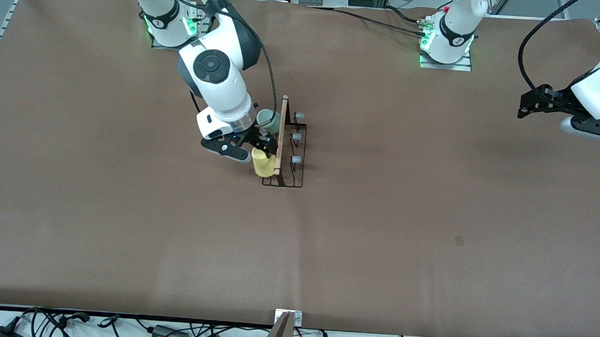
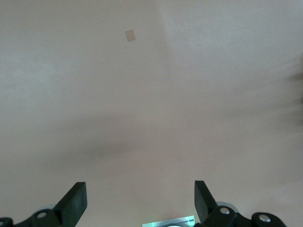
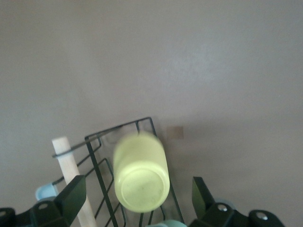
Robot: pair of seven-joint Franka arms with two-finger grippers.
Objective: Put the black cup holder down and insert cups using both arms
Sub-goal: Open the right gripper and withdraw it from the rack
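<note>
The black cup holder stands mid-table with its wooden rod handle on top. A yellow cup sits upside down and tilted on the holder's side toward the right arm's end, at the end nearer the front camera. A mint green cup sits on the same side, farther from the camera. My right gripper hovers over the yellow cup. Its fingers stand open on either side of the cup, apart from it. My left gripper waits open over bare table at the left arm's end.
Grey-tipped pegs stand bare on the holder's side toward the left arm's end. A small dark mark lies on the brown table cover nearer the front camera. Cables and a metal bracket line the table's front edge.
</note>
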